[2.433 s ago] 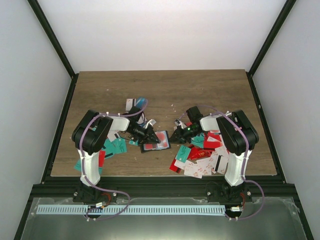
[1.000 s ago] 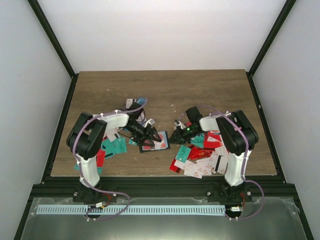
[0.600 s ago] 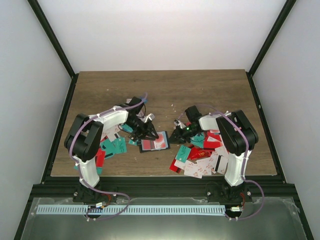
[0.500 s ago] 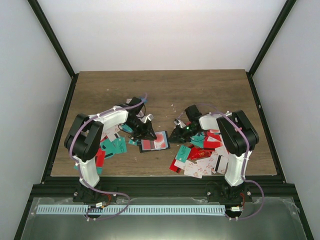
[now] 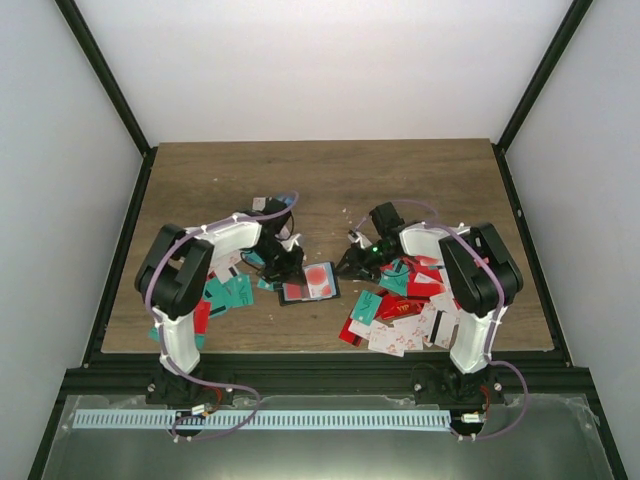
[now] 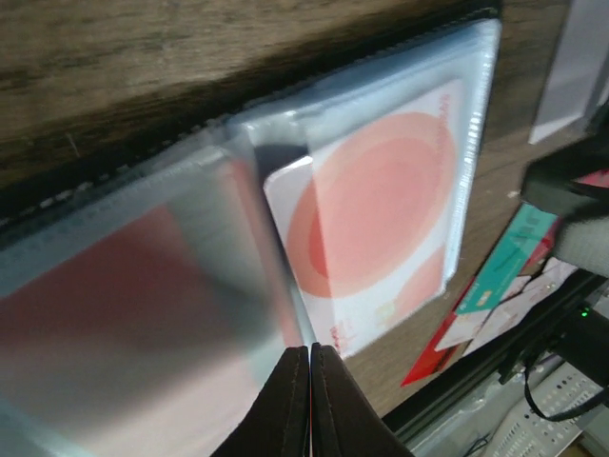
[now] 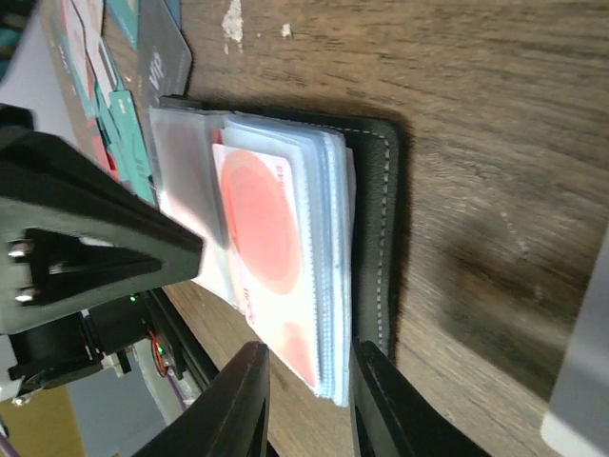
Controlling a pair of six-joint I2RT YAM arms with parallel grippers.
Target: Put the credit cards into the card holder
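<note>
Between the two arms on the table [image 5: 400, 180], the card holder [image 5: 308, 282] lies unfolded with a red-circled card [image 6: 371, 219] in its clear sleeve [image 6: 471, 143], the left gripper [image 6: 310, 350] fully closed against the sleeves, the right gripper [image 7: 309, 350] slightly parted and gripping nothing at the holder's edge, loose credit cards [image 5: 405, 310] nearby.

The card holder [image 7: 381, 181] looked like matt black stitched leather-like material, its sleeves [image 7: 333, 248] clear glossy plastic over a smooth white-and-red card [image 7: 262, 228], and beneath the holder lay the table [image 7: 495, 114], of matt, grained brown wood.
</note>
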